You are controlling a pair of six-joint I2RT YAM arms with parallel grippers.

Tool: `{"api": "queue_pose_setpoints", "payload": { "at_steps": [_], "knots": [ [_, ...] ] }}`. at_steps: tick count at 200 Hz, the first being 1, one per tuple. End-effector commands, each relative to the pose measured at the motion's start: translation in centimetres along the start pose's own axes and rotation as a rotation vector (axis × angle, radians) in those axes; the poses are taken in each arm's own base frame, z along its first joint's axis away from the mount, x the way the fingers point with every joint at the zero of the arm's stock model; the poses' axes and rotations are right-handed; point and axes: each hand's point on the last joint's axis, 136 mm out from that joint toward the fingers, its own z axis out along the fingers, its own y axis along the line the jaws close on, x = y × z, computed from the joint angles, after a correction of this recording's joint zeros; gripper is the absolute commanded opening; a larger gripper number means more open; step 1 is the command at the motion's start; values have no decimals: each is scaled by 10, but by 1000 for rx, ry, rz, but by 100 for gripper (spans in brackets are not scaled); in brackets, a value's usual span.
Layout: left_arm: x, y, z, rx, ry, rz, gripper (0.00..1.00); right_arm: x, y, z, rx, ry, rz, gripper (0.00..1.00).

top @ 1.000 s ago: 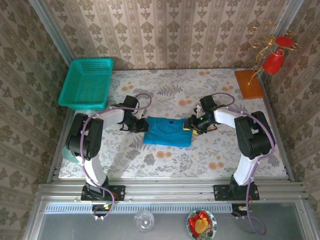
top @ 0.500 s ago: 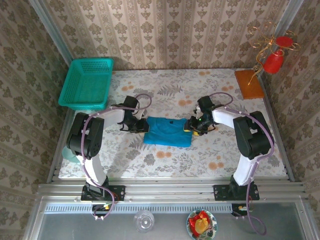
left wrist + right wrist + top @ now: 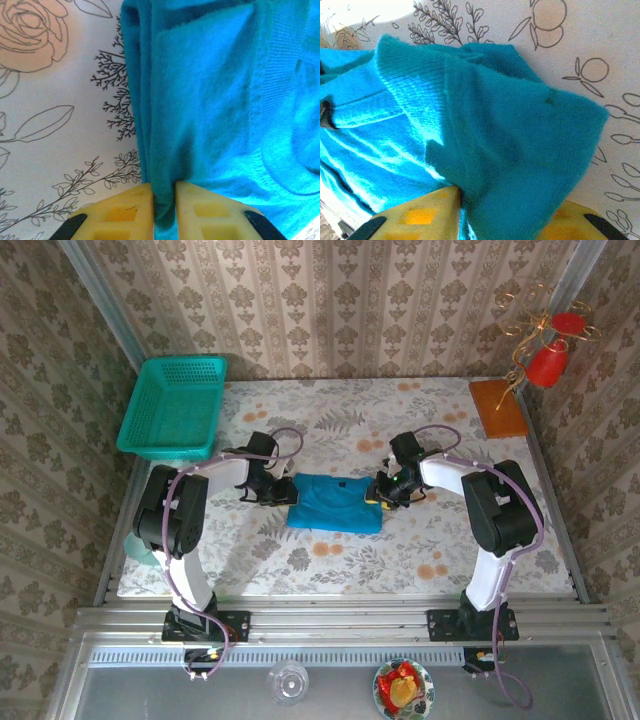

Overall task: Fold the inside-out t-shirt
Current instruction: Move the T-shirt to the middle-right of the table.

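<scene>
The inside-out t-shirt (image 3: 337, 502) lies as a small teal-blue folded rectangle at the middle of the floral table. My left gripper (image 3: 285, 492) sits at its left edge. In the left wrist view its yellow fingers (image 3: 132, 210) pinch a thin ridge of the t-shirt (image 3: 210, 100), so the left gripper (image 3: 164, 187) is shut on it. My right gripper (image 3: 380, 490) is at the shirt's right edge. In the right wrist view a thick bunched fold of the t-shirt (image 3: 495, 130) fills the gap of the right gripper (image 3: 505, 200), with both yellow fingers against the cloth.
A turquoise-green mesh basket (image 3: 175, 405) stands at the table's back left corner. An orange board (image 3: 497, 407) with a wire stand holding red ornaments (image 3: 548, 350) is at the back right. Bare tabletop (image 3: 330, 420) lies behind and in front of the shirt.
The right gripper's fingers have closed in on the shirt's right edge and the wrist has shifted slightly left. The left gripper keeps its hold and has not moved.
</scene>
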Motion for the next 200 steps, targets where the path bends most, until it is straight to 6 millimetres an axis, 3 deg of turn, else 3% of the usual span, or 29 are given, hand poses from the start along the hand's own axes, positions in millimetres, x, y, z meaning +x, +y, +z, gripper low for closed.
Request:
{"api": "queue_pose_setpoints", "payload": {
  "at_steps": [1, 34, 67, 109, 154, 200],
  "knots": [
    [3, 3, -1, -1, 11, -18, 19, -2, -2, 1, 40, 10, -7, 20],
    [-4, 1, -15, -19, -47, -3, 23, -8, -11, -9, 111, 1, -38, 6],
    [-16, 6, -46, -59, -149, 6, 31, -19, -38, -33, 288, 11, -102, 0],
    [-25, 28, -79, -105, -251, -17, 37, -54, -86, -86, 553, 5, -180, 0],
    [-26, 50, -94, -114, -326, -66, 38, -96, -147, -149, 866, 0, -240, 0],
    [-23, 76, -109, -170, -394, -100, 42, -130, -201, -199, 1067, -41, -233, 0]
  ]
}}
